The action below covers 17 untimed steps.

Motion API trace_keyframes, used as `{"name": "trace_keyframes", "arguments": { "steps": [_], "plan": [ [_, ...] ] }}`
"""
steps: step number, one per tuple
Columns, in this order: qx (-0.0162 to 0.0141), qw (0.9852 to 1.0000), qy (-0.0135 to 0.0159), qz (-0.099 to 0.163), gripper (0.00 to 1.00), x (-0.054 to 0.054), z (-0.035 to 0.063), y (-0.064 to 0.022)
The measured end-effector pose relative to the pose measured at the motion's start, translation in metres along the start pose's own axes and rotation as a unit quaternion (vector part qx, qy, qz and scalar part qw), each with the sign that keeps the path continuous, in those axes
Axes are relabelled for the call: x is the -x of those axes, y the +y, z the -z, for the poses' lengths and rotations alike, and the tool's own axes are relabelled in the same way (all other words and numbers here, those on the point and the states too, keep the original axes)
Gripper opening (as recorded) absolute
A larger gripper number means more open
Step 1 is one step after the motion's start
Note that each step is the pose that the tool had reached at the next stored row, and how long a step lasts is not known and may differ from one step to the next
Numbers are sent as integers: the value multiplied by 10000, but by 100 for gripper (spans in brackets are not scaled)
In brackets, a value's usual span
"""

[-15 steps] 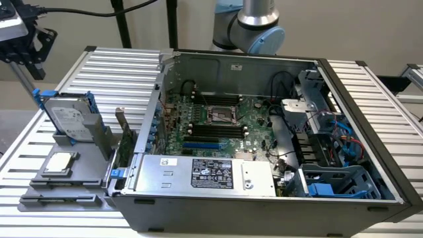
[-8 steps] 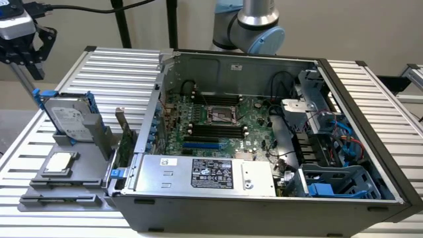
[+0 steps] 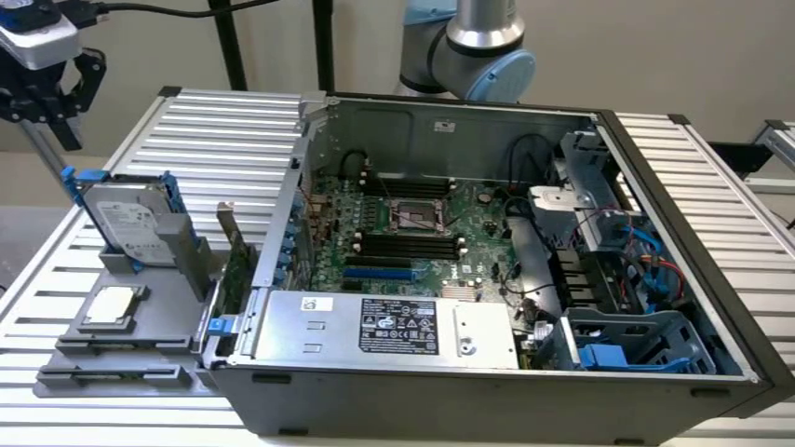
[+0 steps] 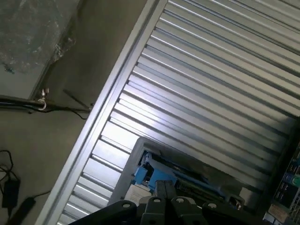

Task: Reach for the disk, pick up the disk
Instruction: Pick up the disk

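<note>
Right now the tool (image 3: 47, 98) hangs high up at the exterior view's left, over the edge of the worktop (image 3: 223, 130). The tool is shut. It holds nothing.

The disk (image 3: 130, 219) stands in a grey holder (image 3: 168, 261) on the worktop, just beside the big open computer case (image 3: 497, 391), on the exterior view's left of it. It is lower than the tool and a bit toward the exterior view's right. They are apart and do not touch.

The disk stands on its short end, so its long side goes up and down and leans back a little. Its white label faces the exterior camera. Blue rails run up both sides, and its top end points up.

In the wrist view, the tool (image 4: 164, 187) looks down on the disk (image 4: 161, 171) and its blue rail, close under it.
</note>
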State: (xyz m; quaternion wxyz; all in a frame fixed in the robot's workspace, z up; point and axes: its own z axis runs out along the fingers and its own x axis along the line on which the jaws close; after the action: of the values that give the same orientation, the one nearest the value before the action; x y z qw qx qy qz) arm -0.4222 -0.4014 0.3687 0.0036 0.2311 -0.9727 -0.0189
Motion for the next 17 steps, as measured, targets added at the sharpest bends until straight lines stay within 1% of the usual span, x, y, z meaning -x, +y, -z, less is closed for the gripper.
{"name": "trace_keyframes", "arguments": {
  "steps": [2,5,7,9,11,13,15,17],
  "plan": [
    [0,9998,7,185,11,0,0,0],
    [1,9990,17,452,11,0,0,0],
    [1,9980,25,634,11,0,0,0],
    [2,9967,31,816,11,0,0,0],
    [2,9950,38,997,11,0,0,0],
    [2,9930,45,1179,11,0,0,0],
    [2,9907,52,1360,11,0,0,0],
    [2,9880,58,1541,11,0,0,-1]
  ]
}}
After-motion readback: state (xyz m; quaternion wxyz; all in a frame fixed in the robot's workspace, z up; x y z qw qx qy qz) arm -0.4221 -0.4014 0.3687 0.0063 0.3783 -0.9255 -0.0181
